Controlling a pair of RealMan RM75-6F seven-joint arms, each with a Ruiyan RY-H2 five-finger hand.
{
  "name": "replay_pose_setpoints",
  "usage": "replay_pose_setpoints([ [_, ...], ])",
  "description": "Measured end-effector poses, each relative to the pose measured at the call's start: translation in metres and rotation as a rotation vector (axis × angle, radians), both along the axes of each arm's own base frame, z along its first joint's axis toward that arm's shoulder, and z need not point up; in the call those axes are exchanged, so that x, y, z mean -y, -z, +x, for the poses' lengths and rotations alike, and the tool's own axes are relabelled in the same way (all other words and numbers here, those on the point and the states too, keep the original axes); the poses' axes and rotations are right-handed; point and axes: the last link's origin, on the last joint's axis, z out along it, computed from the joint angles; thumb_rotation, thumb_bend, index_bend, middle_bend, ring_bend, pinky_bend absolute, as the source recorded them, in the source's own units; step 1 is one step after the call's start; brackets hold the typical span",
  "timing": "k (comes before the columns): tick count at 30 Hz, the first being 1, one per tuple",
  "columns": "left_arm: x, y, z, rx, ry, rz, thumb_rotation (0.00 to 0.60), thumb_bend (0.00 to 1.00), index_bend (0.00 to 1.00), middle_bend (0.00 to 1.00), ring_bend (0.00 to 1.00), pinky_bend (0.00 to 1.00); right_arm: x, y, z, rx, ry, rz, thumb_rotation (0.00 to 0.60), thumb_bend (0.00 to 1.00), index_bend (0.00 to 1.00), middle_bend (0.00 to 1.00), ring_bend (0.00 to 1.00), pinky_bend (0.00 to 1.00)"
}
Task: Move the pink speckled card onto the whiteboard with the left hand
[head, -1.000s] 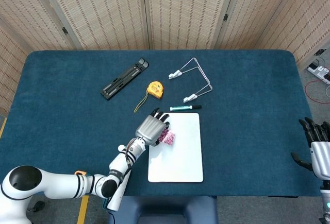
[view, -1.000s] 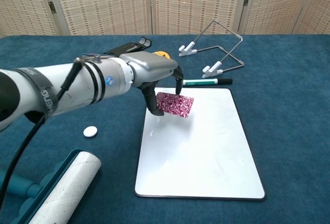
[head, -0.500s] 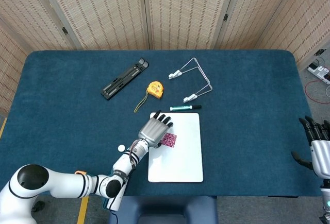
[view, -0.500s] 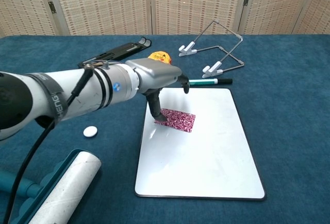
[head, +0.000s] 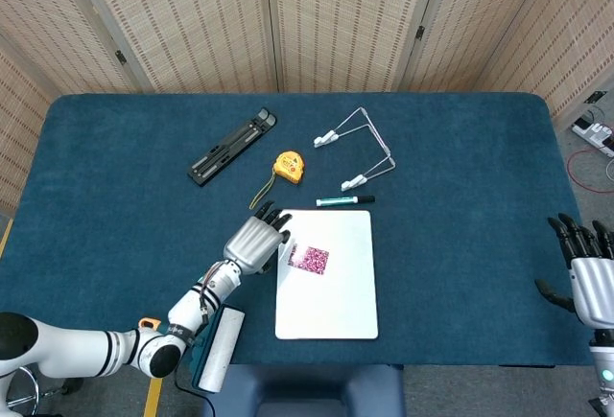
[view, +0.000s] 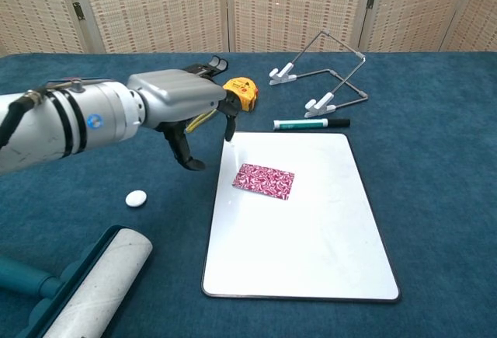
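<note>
The pink speckled card (head: 309, 259) (view: 263, 180) lies flat on the upper left part of the whiteboard (head: 336, 302) (view: 311, 245). My left hand (head: 256, 241) (view: 180, 105) hovers just left of the board's left edge, apart from the card, fingers spread and holding nothing. My right hand (head: 583, 268) stays at the far right edge of the head view, off the table, fingers apart and empty.
A green marker (head: 343, 200) (view: 311, 123) lies along the board's top edge. A yellow tape measure (head: 288, 166) (view: 240, 91), a black folding stand (head: 231, 147) and a wire stand (head: 360, 147) sit further back. A white button (view: 136, 197) and a lint roller (view: 89, 291) lie front left.
My left hand let go of the card, which now lies flat on the whiteboard. The hand then drew back to the left, off the board.
</note>
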Motion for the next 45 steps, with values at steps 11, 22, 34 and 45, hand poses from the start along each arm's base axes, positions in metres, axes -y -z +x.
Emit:
replay_pose_setpoints([
  [11, 0.022, -0.02, -0.055, -0.013, 0.024, 0.012, 0.6, 0.29, 0.43, 0.17, 0.13, 0.0, 0.002, 0.002, 0.001, 0.003, -0.006, 0.006, 0.6, 0.23, 0.09, 0.11, 0.14, 0.0],
  [22, 0.031, -0.019, -0.085, -0.063, -0.012, 0.005, 0.6, 0.29, 0.45, 0.17, 0.13, 0.0, -0.001, 0.001, 0.001, 0.003, -0.005, 0.0, 0.6, 0.23, 0.1, 0.11, 0.14, 0.0],
  [34, 0.031, -0.011, -0.096, -0.086, -0.055, -0.006, 0.6, 0.29, 0.47, 0.17, 0.13, 0.0, -0.003, 0.001, 0.001, 0.004, -0.006, -0.004, 0.6, 0.23, 0.1, 0.11, 0.14, 0.0],
  [45, 0.028, -0.006, -0.101, -0.101, -0.081, -0.005, 0.6, 0.29, 0.47, 0.17, 0.14, 0.0, -0.004, 0.0, -0.001, 0.004, 0.001, -0.007, 0.6, 0.23, 0.1, 0.11, 0.14, 0.0],
])
